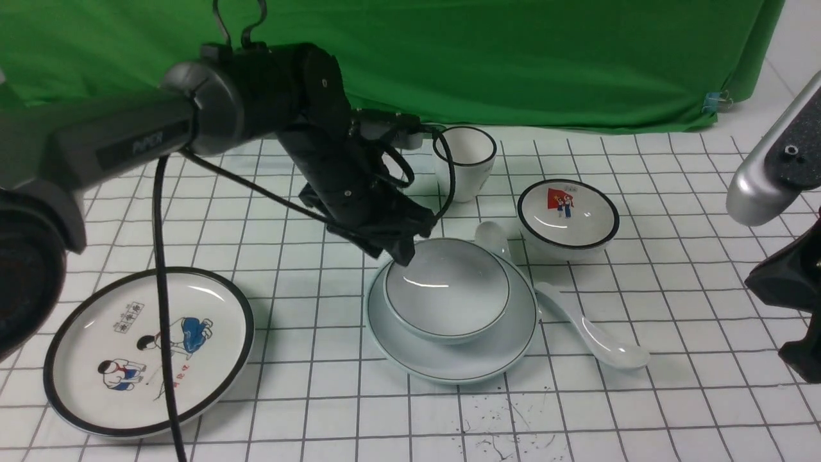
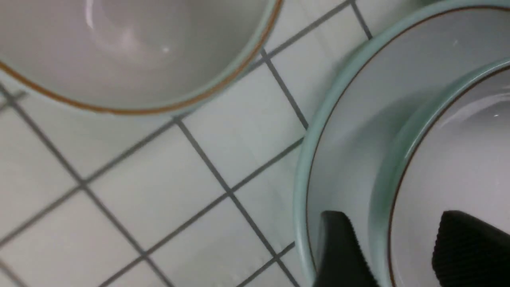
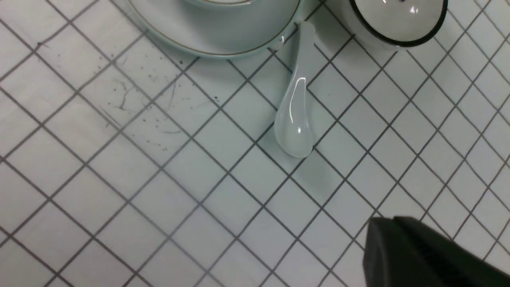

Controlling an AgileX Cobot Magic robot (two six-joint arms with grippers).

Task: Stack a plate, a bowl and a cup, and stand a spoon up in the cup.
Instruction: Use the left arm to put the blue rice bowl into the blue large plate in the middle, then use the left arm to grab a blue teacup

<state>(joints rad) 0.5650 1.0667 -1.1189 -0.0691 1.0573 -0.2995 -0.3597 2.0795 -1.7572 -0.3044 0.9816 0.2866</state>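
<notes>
Closest to me, at the surface's near-left corner, sits the cartoon plate [image 1: 147, 350] with its thick black rim, and a black cable [image 1: 163, 308] from the left arm hangs across it.

Around the middle of the surface, a bit towards the near edge, the plate [image 1: 449, 362] carries the bowl [image 1: 449, 289], which rests upright inside it. My left gripper [image 1: 404, 255] is down at the bowl's far-left rim. On the left wrist camera its fingers [image 2: 338, 251] stand apart, one outside the bowl wall and one inside, and the inner one is clear of the rim, so nothing is clamped.

The cup [image 2: 139, 52] shows only on that wrist camera, upright on the surface near the plate with bare grid between them. In the front view the arm hides it.

The spoon [image 1: 596, 340] lies on the surface right of the plate, scoop towards the near-right corner and handle end at the plate's rim. I can't tell whether they touch.

The right gripper [image 3: 382, 247] hangs above the surface towards the right edge, jaws together and empty.

Towards the far edge stand the black-rimmed cup [image 1: 465, 160] and, to its right, the flag bowl [image 1: 567, 215].
</notes>
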